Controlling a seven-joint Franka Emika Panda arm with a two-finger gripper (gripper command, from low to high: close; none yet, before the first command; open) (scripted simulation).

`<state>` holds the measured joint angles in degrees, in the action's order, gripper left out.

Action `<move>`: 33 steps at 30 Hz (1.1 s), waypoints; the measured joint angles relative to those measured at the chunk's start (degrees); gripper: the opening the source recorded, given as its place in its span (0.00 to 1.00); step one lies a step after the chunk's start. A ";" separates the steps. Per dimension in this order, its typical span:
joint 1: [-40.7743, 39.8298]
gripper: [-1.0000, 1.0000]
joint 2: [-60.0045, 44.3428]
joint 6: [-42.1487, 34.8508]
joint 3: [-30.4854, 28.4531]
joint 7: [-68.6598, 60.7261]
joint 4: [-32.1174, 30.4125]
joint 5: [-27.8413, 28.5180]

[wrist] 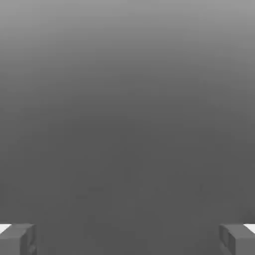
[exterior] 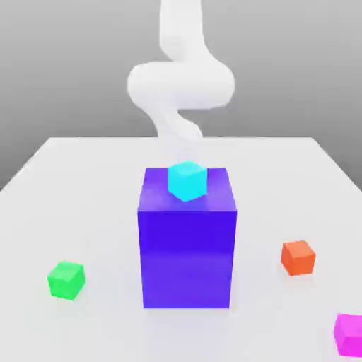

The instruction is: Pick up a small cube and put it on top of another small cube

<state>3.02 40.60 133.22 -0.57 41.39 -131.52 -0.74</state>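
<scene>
Magenta cube [exterior: 349, 334] at table [exterior: 85, 184] edge, green cube [exterior: 66, 280] w/ room around.

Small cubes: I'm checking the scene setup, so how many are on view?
4. Green cube on the table at the exterior view's left, orange cube at its right, magenta cube at the lower right edge, cyan cube atop the blue block. Others may hide behind it.

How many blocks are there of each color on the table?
Green cube: 1
Orange cube: 1
Magenta cube: 1
Cyan cube, sitting on the big block: 1
Big blue-purple block: 1
Total: 5
</scene>
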 joint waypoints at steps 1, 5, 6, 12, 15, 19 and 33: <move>1.27 0.50 -2.26 0.61 -0.21 -1.94 0.12 -0.35; 5.79 0.50 -10.75 2.91 -0.76 -9.27 0.55 -1.74; 6.91 0.50 -12.84 3.45 -0.89 -11.03 0.67 -2.01; 12.25 0.50 -25.33 6.84 -0.26 -21.76 1.30 -3.99; 14.38 0.50 -31.55 8.54 0.63 -26.79 1.62 -4.51; 17.62 0.50 -39.83 10.86 2.37 -32.82 2.02 -4.23; 24.48 0.50 -68.68 21.92 4.84 -43.44 4.44 5.52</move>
<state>27.50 -28.08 155.14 4.27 -2.05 -127.08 4.78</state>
